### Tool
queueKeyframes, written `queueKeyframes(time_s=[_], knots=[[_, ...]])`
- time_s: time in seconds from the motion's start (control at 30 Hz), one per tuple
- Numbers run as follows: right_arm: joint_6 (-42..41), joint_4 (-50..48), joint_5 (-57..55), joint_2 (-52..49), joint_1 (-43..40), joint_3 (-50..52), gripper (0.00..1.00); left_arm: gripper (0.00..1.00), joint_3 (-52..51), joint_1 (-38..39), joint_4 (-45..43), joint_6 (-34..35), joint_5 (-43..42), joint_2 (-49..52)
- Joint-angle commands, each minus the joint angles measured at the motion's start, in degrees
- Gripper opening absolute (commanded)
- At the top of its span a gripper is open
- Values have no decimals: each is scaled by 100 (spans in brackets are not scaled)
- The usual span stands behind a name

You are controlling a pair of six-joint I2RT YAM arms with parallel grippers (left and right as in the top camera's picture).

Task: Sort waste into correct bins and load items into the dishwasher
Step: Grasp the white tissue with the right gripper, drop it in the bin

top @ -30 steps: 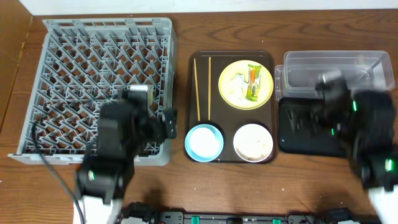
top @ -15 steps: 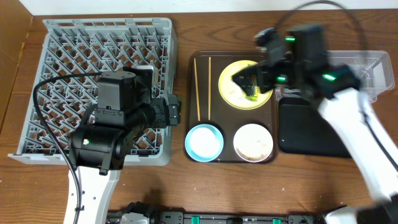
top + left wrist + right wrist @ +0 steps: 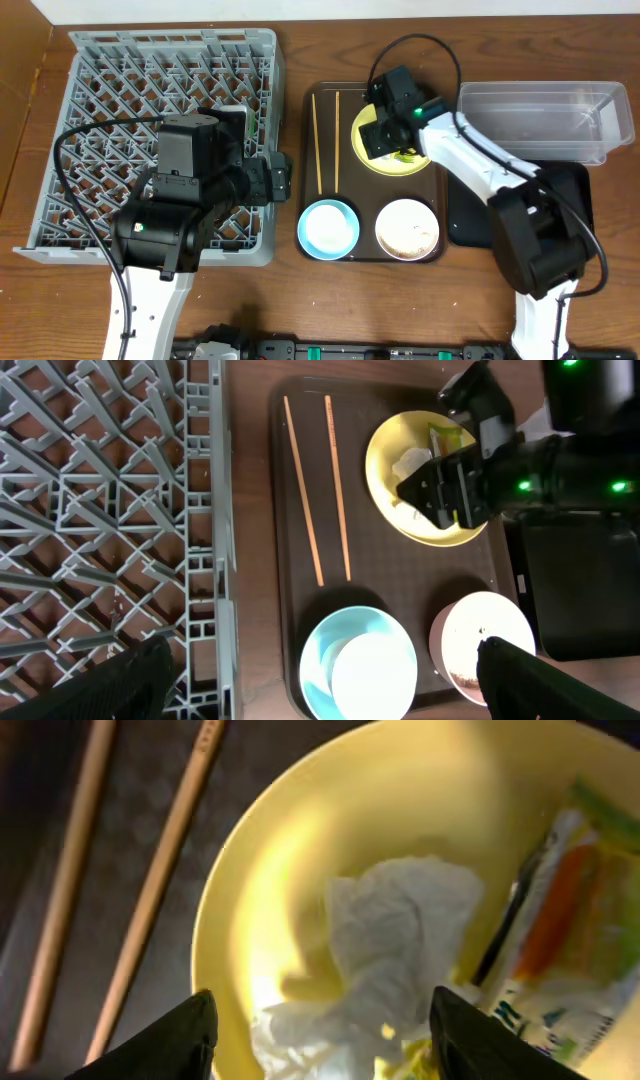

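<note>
The yellow plate [image 3: 362, 130] sits at the back of the dark brown tray [image 3: 372, 252]. On it lie crumpled white tissue [image 3: 385, 935] and the green-yellow-orange wrapper [image 3: 570, 935]. My right gripper [image 3: 325, 1040] is open just above the tissue, one finger on each side. Two chopsticks [image 3: 326, 140] lie left of the plate. The light blue bowl [image 3: 327, 228] holds a small white bowl; a white bowl [image 3: 407, 229] with scraps stands beside it. My left gripper [image 3: 320, 685] is open above the grey rack's [image 3: 110, 90] right edge. The clear tub [image 3: 540, 120] and the black tray [image 3: 470, 215] are at right.
Bare wooden table surrounds the rack and the brown tray. The right arm stretches from the front right across the black tray toward the plate. The left arm covers the rack's front right part.
My right arm swung left from over the bins and came down low over the yellow plate. The left arm moved slightly over the rack a second ago and has since held still.
</note>
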State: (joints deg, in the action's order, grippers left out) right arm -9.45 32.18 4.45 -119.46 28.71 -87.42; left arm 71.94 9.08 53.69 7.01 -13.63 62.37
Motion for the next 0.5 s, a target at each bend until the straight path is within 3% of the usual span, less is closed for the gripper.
queueKeyframes(time_s=[0.0,0.1,0.13,0.2,0.23,0.47], knots=[[-127,-22,-310,-138,146,-114,60,97,109,11,9,-76,-74,11],[-192,15,-313,-282,168,-111,52,97,109,11,9,-76,-74,11],[-229,-17,-319,-365,170,-111,43,97,109,11,9,-76,-74,11],[-229,-72,-481,-435,162,-111,11,97,109,11,9,-76,-74,11],[-247,-63,-584,-435,140,-114,1,97,109,11,9,-76,-74,11],[-273,105,208,695,-319,-280,1,97,109,11,9,-76,-74,11]])
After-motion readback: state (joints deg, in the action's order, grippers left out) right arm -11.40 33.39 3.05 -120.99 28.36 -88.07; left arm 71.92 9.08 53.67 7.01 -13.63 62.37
